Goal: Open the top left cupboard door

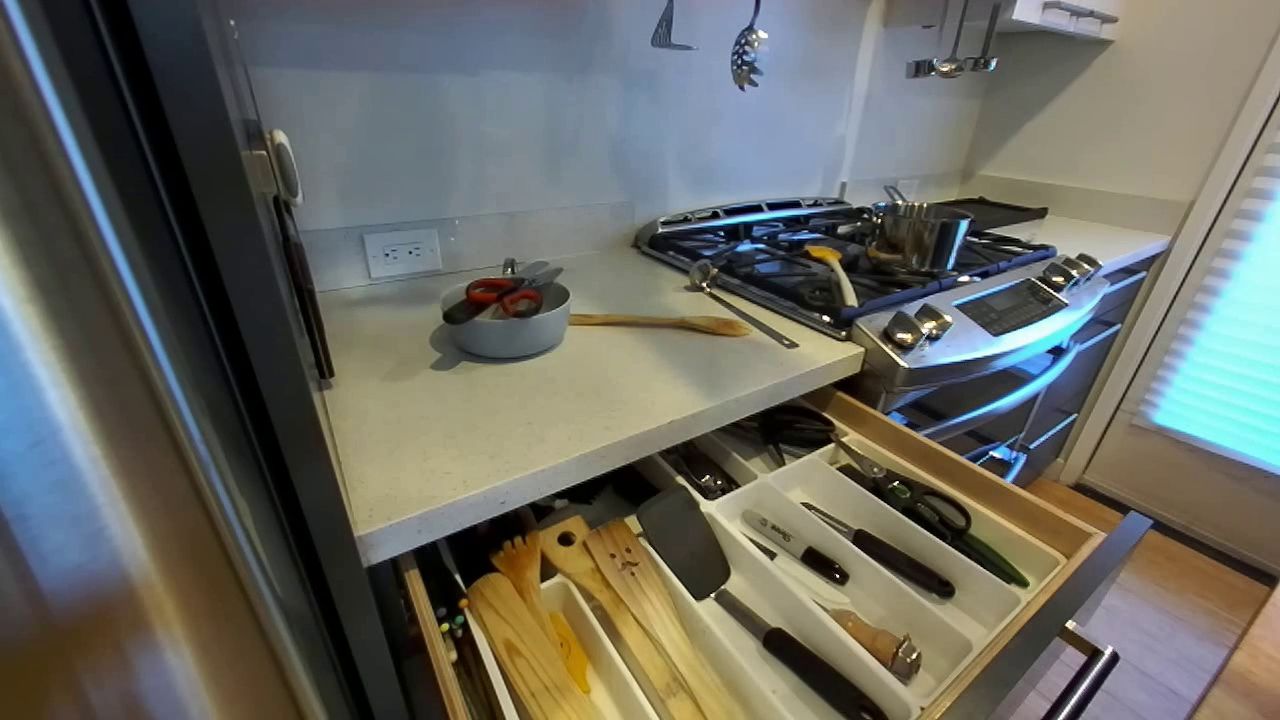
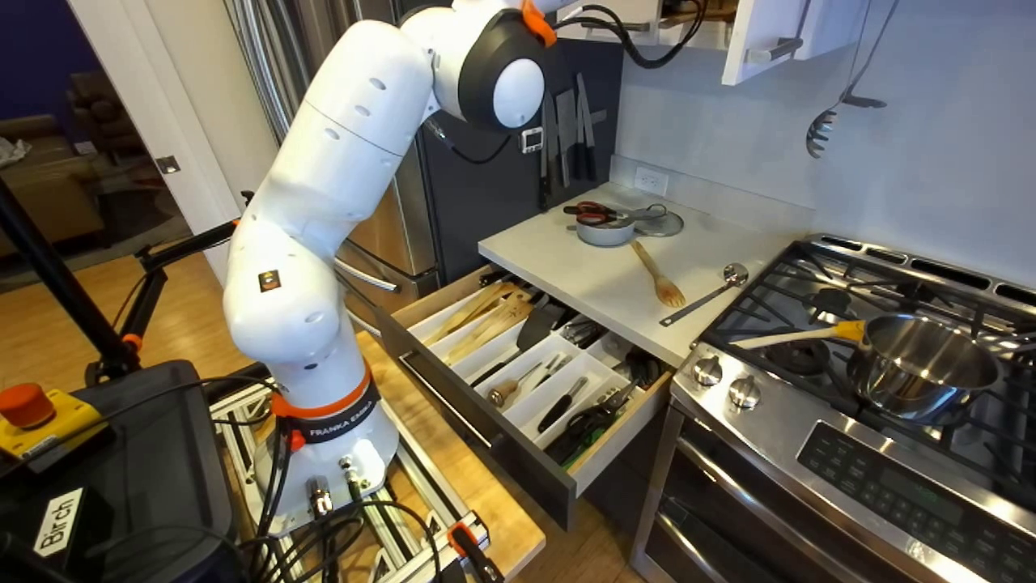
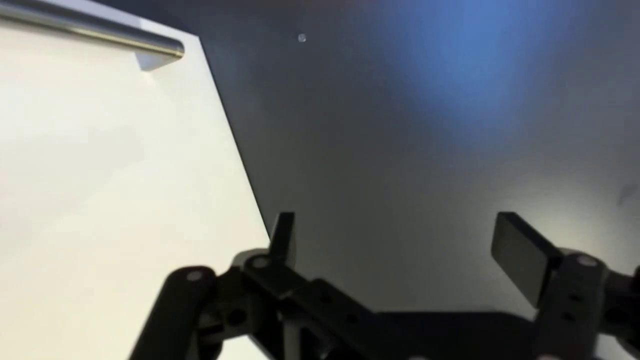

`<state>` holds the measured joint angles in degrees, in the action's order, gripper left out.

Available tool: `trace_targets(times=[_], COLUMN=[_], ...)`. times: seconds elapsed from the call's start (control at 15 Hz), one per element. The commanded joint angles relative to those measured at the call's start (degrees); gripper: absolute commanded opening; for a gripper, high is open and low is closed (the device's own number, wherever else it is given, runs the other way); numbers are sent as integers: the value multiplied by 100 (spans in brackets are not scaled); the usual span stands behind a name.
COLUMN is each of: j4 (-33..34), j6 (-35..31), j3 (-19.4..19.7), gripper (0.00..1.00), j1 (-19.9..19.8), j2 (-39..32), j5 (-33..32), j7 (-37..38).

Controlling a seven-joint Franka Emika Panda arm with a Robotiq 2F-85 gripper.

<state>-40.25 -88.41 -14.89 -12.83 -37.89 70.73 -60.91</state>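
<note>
Robot arm (image 2: pixel 324 154), white; base collar (image 2: pixel 344 423) lettered FRANKA EMIKA; stands in an exterior view well apart from the dark panel (image 2: pixel 481 186). Label (image 2: pixel 59 521), white, printed "Birch"; in an exterior view, farther from the dark panel than that arm. Utensil (image 1: pixel 795 545), white and black, with script too small to read; in the pulled-out drawer (image 1: pixel 960 475) near the dark panel. Small device (image 2: pixel 531 139), white, on the dark panel; screen illegible. Oven keypad (image 2: pixel 882 486), lettering too small to read; well apart from the dark panel. Cupboard door (image 3: pixel 125 175), white, with metal bar handle (image 3: pixel 95 30); in the wrist view, directly beside the dark panel. Gripper (image 3: pixel 394 245), black, in front of the dark panel; jaws spread wide, that panel showing between the fingers (image 3: pixel 517 255); bar handle apart from them; whether a finger touches the cupboard door cannot be told.
</note>
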Motion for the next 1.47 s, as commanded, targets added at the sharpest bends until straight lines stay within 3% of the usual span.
trace_targets(times=[0.0, 0.27, 0.73, 0.93, 1.13, 1.4], j4=[-112, 7, 105, 289, 351, 525], j6=[-72, -814, -1474, -2467, -3321, -3850], j3=[320, 659, 1390, 1559, 1541, 1200], gripper=[100, 100, 100, 100, 100, 100], j1=[112, 342, 815, 1001, 1138, 1182], j2=[261, 386, 443, 149, -154, -534], j5=[-526, -1215, -2779, -3157, -3224, -2850], j7=[536, 343, 847, 493, 333, 13])
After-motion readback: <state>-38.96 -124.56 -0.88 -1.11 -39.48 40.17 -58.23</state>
